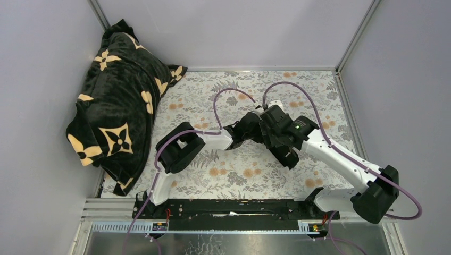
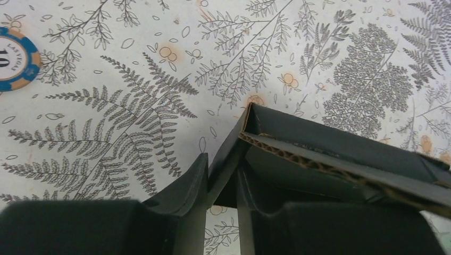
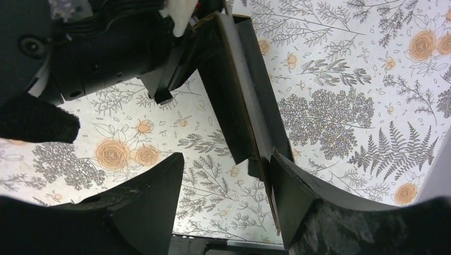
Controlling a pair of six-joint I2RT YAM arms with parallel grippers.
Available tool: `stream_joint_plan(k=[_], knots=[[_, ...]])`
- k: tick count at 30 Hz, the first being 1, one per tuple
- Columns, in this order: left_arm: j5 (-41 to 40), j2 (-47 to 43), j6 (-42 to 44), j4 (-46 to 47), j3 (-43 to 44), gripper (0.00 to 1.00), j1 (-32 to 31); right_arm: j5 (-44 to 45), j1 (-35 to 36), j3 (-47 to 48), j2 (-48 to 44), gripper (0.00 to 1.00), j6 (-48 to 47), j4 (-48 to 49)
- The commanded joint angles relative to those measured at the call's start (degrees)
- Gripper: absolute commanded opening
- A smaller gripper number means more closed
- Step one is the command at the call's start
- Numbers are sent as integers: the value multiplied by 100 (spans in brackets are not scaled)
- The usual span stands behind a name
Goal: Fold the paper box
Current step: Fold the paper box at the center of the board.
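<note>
The paper box (image 2: 330, 143) is resting on the middle of the fern-and-rose printed table cover (image 1: 239, 175), part-folded, with one wall standing up and showing its brown corrugated edge, and both arms are meeting over it from the six o'clock side. The left gripper (image 2: 222, 175) is pinching the box's upright corner wall, its two fingers (image 2: 186, 191) pressing together on the thin black card with only the card between them. The right gripper (image 3: 226, 175) is standing with its jaws wide apart: a long card panel is running from twelve o'clock down between them and is lying against the inner face of its three o'clock finger (image 3: 292, 196), while the nine o'clock finger is staying clear of the card. Inside the box only dark card faces are showing, and whether anything is lying in it cannot be told. A blue and orange poker chip (image 2: 16, 58) is lying on the cover at ten o'clock in the left wrist view, well apart from the box. A black plush blanket with cream flowers (image 1: 122, 106) is lying heaped at nine to ten o'clock of the table
</note>
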Motion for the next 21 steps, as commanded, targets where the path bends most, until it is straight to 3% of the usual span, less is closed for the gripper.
stream_joint_plan(k=[1, 12, 21], knots=[[-652, 130, 287, -1025, 47, 20, 27, -37, -220, 23, -286, 69, 354, 47], [-886, -30, 617, -2308, 204, 21, 6, -194, -693, -265, -548, 71, 425, 164], [-1239, 185, 1036, -3448, 828, 21, -49, -209, -1006, -450, -873, 74, 390, 196]])
